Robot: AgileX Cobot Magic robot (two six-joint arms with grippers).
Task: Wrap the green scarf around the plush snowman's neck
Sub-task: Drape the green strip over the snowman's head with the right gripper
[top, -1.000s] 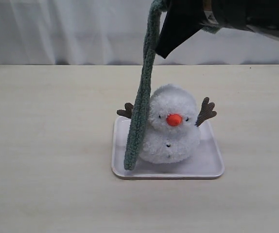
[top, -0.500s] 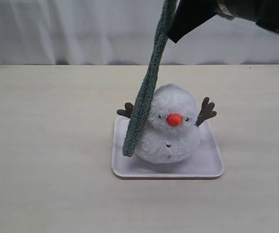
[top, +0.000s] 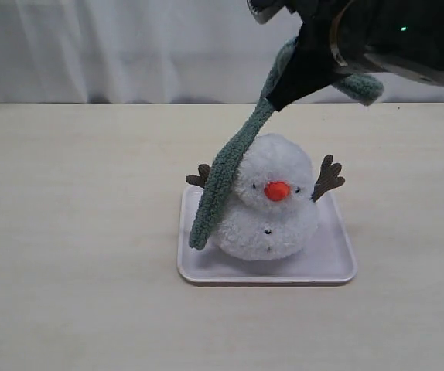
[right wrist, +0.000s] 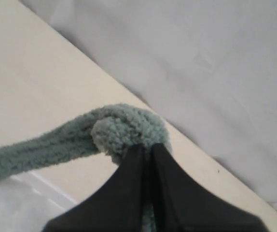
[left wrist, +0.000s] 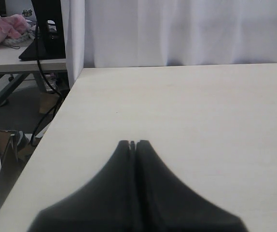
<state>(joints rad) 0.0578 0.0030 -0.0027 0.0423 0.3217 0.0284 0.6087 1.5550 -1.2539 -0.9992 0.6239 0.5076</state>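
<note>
On the desk [top: 67, 294] the snowman [top: 272, 220] sits in a tray [top: 342, 267]. The scarf [top: 220, 179] hangs slack against its side (limp, light fleece; I'd judge it best held near an end), pinched above by the right tool [top: 278, 99]. The left tool [left wrist: 132, 143] is closed, empty.

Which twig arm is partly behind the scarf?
The twig arm at the exterior view's left: the green scarf crosses its base; the other twig arm shows fully.
</note>
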